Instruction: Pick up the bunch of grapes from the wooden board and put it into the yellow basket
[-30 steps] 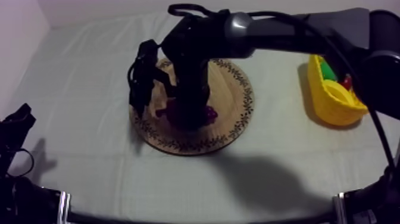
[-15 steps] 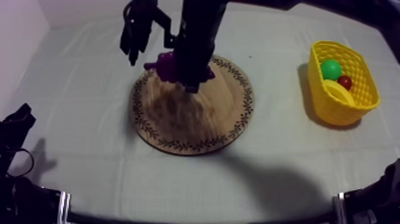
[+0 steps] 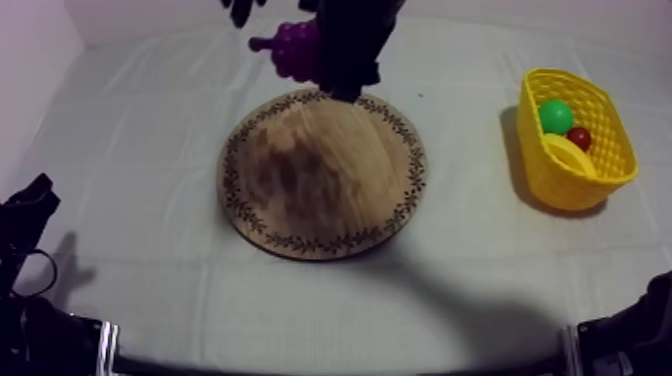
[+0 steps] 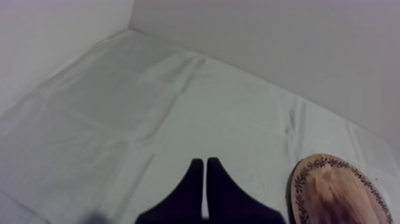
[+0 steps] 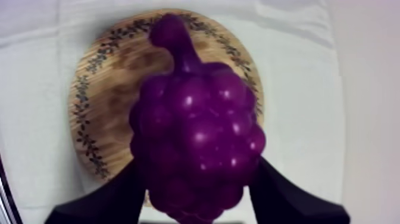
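The purple bunch of grapes [image 3: 295,48] hangs in the air above the far rim of the round wooden board [image 3: 322,172], with my right gripper [image 3: 335,70] shut on it. In the right wrist view the grapes [image 5: 196,137] sit between the two black fingers [image 5: 113,199], stem pointing away, and the board [image 5: 98,101] lies below them with nothing on it. The yellow basket [image 3: 560,185] stands at the right of the table. My left gripper [image 3: 25,215] rests low at the left, its fingers [image 4: 196,179] together over bare cloth.
In the basket lie a green fruit [image 3: 556,115], a small red fruit [image 3: 579,137] and a banana [image 3: 566,155]. The board's patterned rim [image 4: 315,164] shows beside the left gripper. Bare cloth lies between board and basket.
My right gripper has risen from the board with the grapes held in it, moving up and toward the far side. The basket's contents came into fuller sight. The left arm stayed still.
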